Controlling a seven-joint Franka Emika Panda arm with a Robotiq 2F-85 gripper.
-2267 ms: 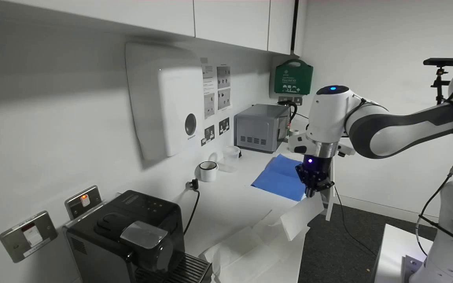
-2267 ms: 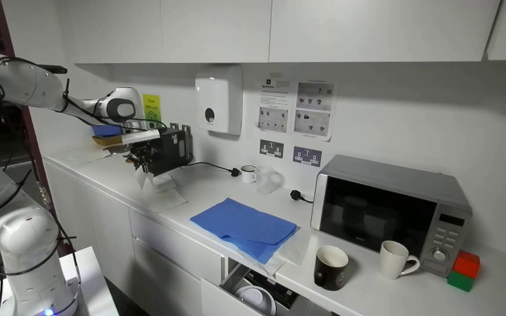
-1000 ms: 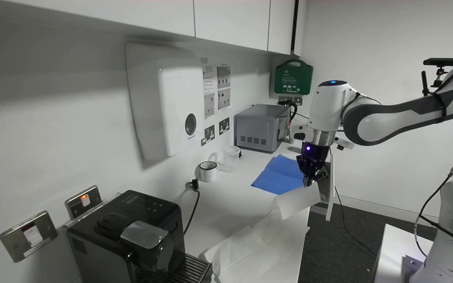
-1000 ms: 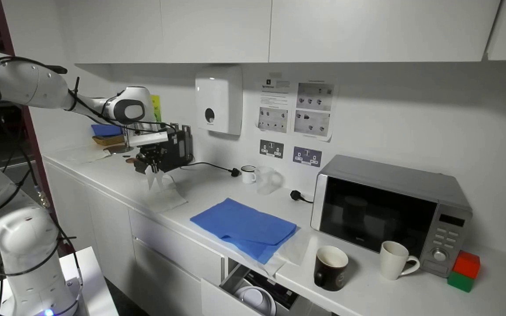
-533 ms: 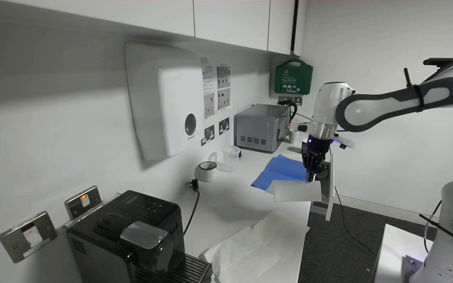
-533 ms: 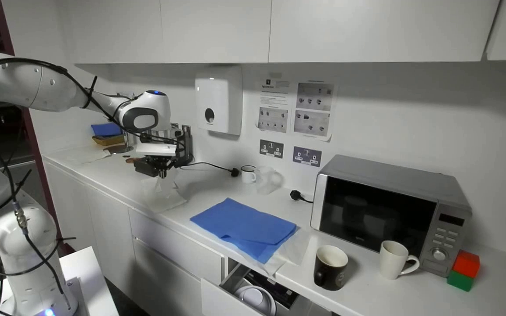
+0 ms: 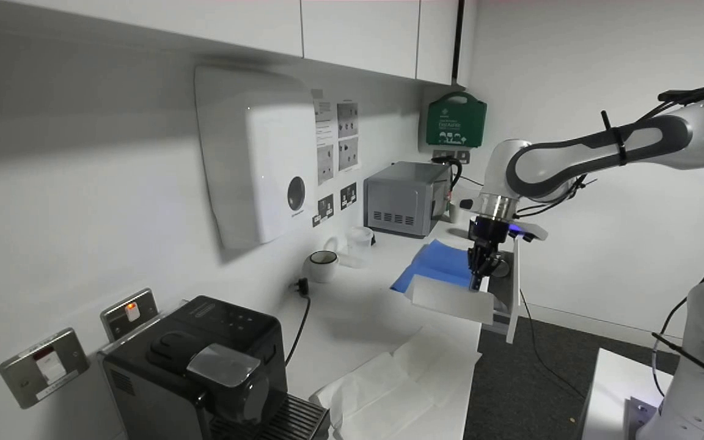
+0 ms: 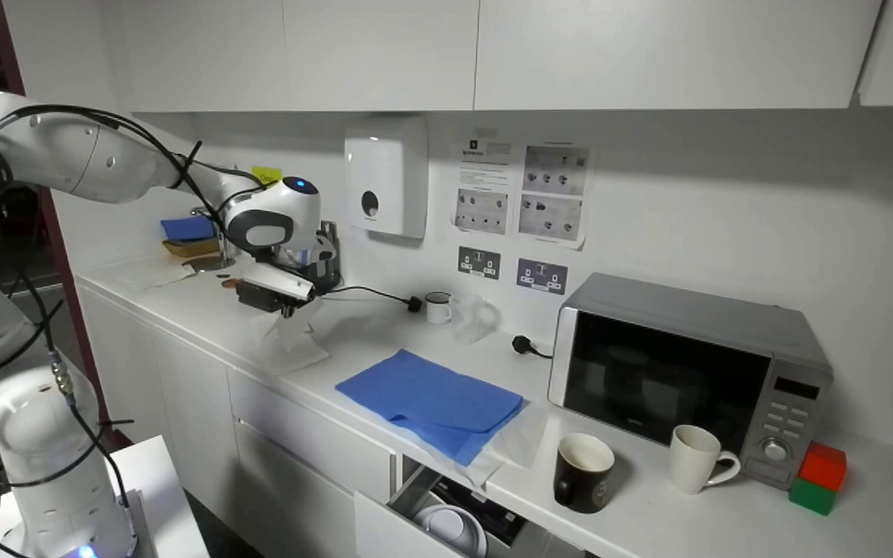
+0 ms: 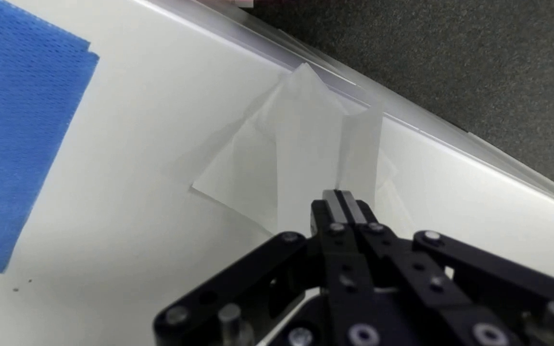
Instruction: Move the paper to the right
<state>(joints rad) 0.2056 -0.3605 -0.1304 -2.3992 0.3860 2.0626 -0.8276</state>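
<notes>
Pickup looks done: gripper (image 9: 338, 193) fingers together, clamped on white paper (image 9: 308, 144) — held over counter (image 9: 128, 206), blue cloth (image 9: 17, 134) at nine o'clock in wrist view. Remaining, presumably: carry rightward, lower, release. Hard to tell — paper's part behind gripper; whether it touches loose sheet (image 7: 401, 379), toward seven o'clock in exterior view.
</notes>
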